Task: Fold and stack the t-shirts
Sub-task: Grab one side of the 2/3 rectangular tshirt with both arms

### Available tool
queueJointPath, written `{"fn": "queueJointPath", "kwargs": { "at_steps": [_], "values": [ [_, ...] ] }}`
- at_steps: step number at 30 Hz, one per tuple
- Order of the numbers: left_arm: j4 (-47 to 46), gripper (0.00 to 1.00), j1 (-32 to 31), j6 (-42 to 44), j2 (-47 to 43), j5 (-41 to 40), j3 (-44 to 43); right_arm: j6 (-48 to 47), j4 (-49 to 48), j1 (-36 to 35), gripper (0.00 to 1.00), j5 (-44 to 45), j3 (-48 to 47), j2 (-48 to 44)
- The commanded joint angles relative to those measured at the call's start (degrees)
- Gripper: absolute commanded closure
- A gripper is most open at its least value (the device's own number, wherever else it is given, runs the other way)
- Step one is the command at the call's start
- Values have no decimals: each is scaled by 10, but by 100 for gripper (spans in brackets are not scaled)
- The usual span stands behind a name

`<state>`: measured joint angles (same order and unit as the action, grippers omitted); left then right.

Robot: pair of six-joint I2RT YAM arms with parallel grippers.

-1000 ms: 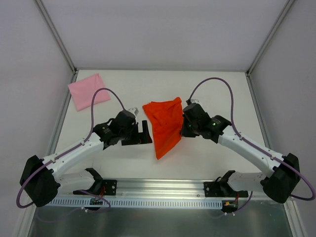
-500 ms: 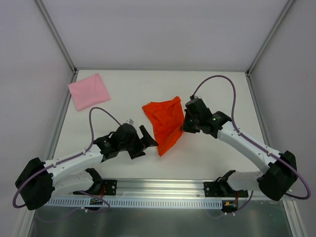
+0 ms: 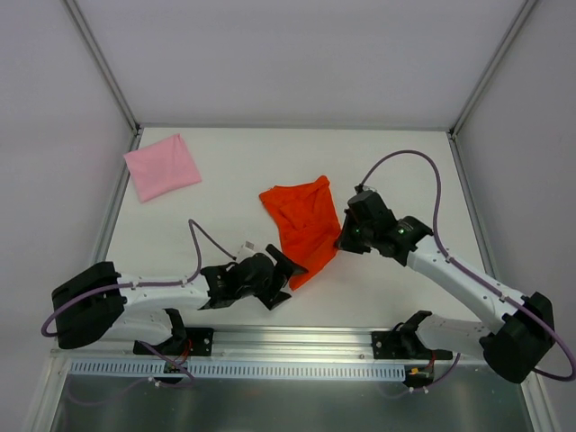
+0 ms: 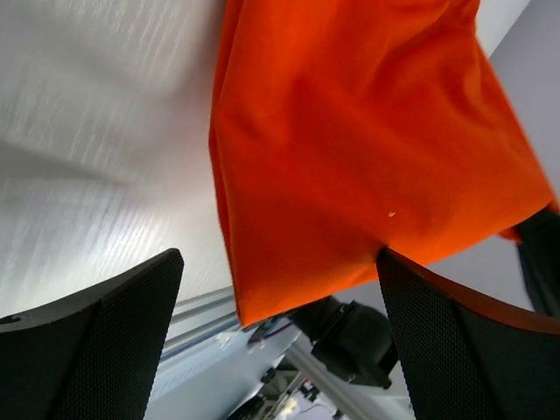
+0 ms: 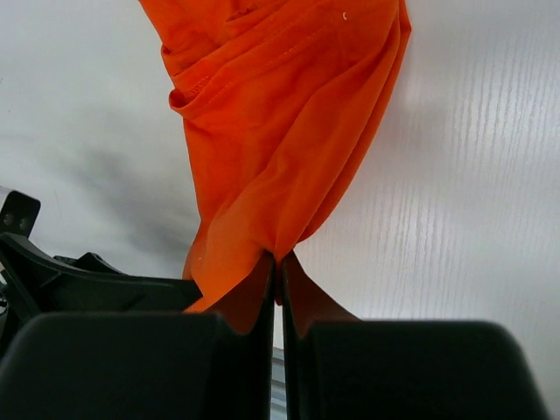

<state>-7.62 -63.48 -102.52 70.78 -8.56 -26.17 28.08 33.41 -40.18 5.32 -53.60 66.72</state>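
The orange-red t-shirt (image 3: 302,227) lies bunched in the middle of the table. My right gripper (image 3: 340,241) is shut on its right edge and lifts the cloth into a hanging fold (image 5: 280,149). My left gripper (image 3: 286,268) is open at the shirt's near lower corner, its jaws either side of the hanging cloth (image 4: 350,157) without touching it. The pink shirt (image 3: 162,166) lies as a small folded square at the far left, away from both grippers.
Grey walls close the table on the left, back and right. A metal rail (image 3: 288,346) with the arm bases runs along the near edge. The right arm's cable (image 3: 405,157) loops above the table.
My left gripper has moved nearer and to the right, from beside the shirt's left edge to its lower corner. My right gripper has shifted slightly nearer, holding the cloth.
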Motion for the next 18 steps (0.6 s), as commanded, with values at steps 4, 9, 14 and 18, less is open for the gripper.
{"fn": "queueJointPath", "kwargs": {
  "at_steps": [4,9,14,18],
  "values": [
    [-65,20,-12,-77,36,-111,-8,21,0,4,99,-5,33,-46],
    [-53,53,-16,-71,22,-135,-6,19,8,4,99,5,48,-61],
    [-36,84,-21,-57,12,-144,-19,21,4,5,99,6,60,-59],
    [-29,100,-21,-53,11,-130,-23,16,6,4,99,14,52,-55]
  ]
}}
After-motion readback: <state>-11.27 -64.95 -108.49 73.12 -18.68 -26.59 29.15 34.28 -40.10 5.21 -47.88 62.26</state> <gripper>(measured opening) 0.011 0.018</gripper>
